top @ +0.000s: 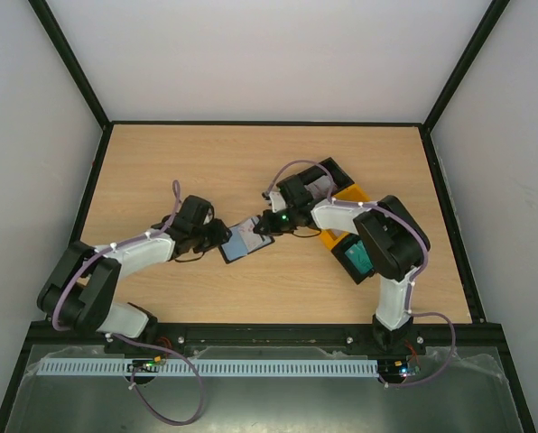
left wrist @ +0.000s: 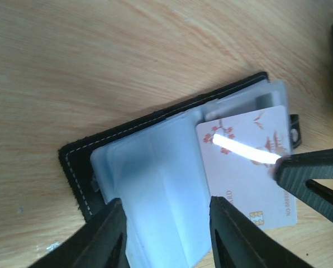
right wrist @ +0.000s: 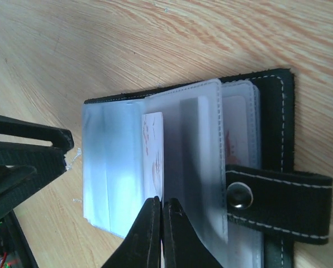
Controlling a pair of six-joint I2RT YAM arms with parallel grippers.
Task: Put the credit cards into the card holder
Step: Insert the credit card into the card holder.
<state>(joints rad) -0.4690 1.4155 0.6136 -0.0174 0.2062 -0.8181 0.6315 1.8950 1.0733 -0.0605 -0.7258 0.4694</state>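
The black card holder (top: 242, 242) lies open mid-table, showing its pale blue sleeves. In the left wrist view its stitched black edge (left wrist: 77, 162) is at the left. In the right wrist view its cover (right wrist: 272, 123) and snap clasp tab (right wrist: 278, 201) are at the right. My right gripper (right wrist: 162, 202) is shut on the edge of a pale pinkish-white credit card (right wrist: 153, 151) with red flowers. The card (left wrist: 245, 173) stands partly inside a sleeve. My left gripper (left wrist: 165, 204) is open, one finger on each side of the left-hand sleeves. Both grippers, left (top: 219, 236) and right (top: 267, 225), meet at the holder.
Joined black (top: 330, 179) and yellow (top: 348, 200) bins stand at the right behind the right arm. A teal card stack (top: 357, 257) shows under the right arm's elbow. Black frame rails border the wooden table (top: 179, 162).
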